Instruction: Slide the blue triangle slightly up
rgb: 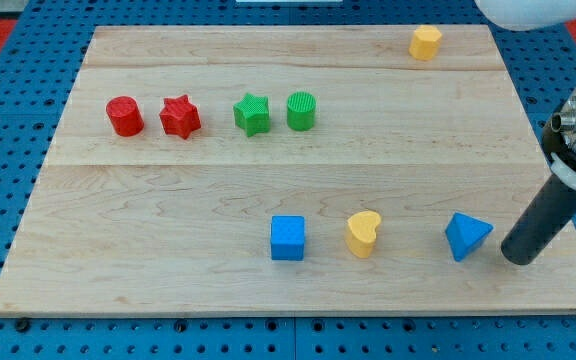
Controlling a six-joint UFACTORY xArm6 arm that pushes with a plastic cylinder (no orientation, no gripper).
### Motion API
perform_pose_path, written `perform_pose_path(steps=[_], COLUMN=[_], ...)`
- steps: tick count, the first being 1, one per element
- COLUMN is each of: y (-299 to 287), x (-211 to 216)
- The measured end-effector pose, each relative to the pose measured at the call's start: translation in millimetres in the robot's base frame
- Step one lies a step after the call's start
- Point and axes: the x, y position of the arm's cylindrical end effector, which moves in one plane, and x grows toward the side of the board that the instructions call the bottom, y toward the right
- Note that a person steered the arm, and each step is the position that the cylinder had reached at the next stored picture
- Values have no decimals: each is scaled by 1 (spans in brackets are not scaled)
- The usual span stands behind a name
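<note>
The blue triangle [467, 236] lies on the wooden board [168, 220] near the view's bottom right. My tip [517, 257] rests on the board just to the right of the triangle and slightly lower, with a small gap between them. The dark rod slants up to the view's right edge.
A yellow heart [364, 233] and a blue cube [288, 238] lie left of the triangle in the same row. A red cylinder [124, 116], red star [180, 116], green star [252, 113] and green cylinder [302, 110] line the upper left. A yellow hexagon block [426, 42] sits at the top.
</note>
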Motion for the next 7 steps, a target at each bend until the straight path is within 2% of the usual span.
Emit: perform_pose_path(steps=[4,5,7], y=[-18,-12,2], x=[-9,-23,-159])
